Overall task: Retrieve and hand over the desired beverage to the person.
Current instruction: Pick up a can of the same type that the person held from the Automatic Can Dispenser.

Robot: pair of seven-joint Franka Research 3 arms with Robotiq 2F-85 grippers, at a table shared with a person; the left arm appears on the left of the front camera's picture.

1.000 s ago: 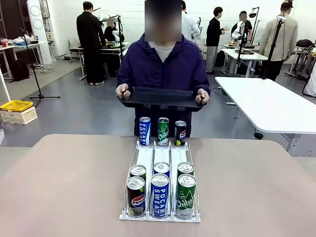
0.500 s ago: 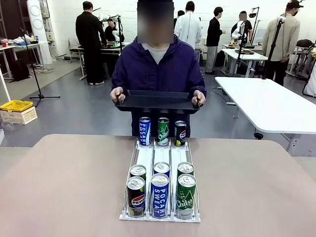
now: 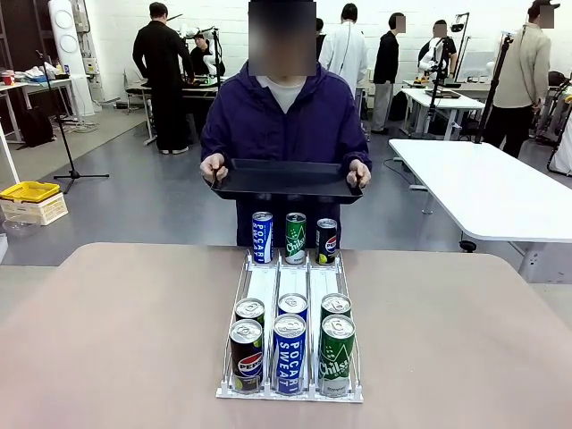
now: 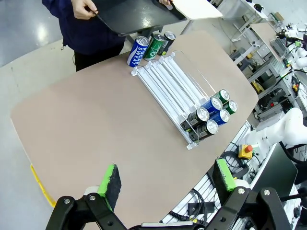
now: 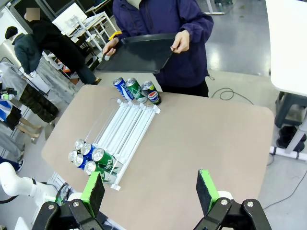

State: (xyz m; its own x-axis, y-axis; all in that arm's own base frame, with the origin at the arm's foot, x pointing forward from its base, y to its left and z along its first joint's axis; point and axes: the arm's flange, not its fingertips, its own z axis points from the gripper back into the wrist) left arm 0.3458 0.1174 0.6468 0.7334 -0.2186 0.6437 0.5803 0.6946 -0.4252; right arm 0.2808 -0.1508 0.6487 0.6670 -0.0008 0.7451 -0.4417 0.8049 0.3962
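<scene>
While the person [image 3: 284, 116] in the dark purple-blue hooded jacket stands at the far side of the desk [image 3: 107, 340], they hold a black tray [image 3: 286, 181] level in front of their body. One hand [image 3: 213, 167] grips its left end in the front view and the other hand [image 3: 359, 172] grips its right end. The tray hangs above and just behind the desk's far edge.

A clear three-lane rack [image 3: 292, 281] lies on the middle of the desk, running from the robot's side toward the person. At its far end three cans stand upright side by side, one per lane: a blue Pocari Sweat can [image 3: 262, 237], a green Chilsung can [image 3: 295, 238] and a dark Pepsi can [image 3: 327, 241]. They rest on the desk just past the rack.

At the near end six more cans stand in two rows of three, well apart from the far group. In front, from left to right, are the front Pepsi can [image 3: 246, 356], the front Pocari Sweat can [image 3: 289, 354] and the front Chilsung can [image 3: 336, 354]. The back row [image 3: 292, 307] stands close behind them.

The left pincer [image 4: 166, 179] hangs high over the desk's edge, released, its green pads spread wide around nothing. The right pincer [image 5: 149, 189] is likewise released and empty, high above the desk's near side
</scene>
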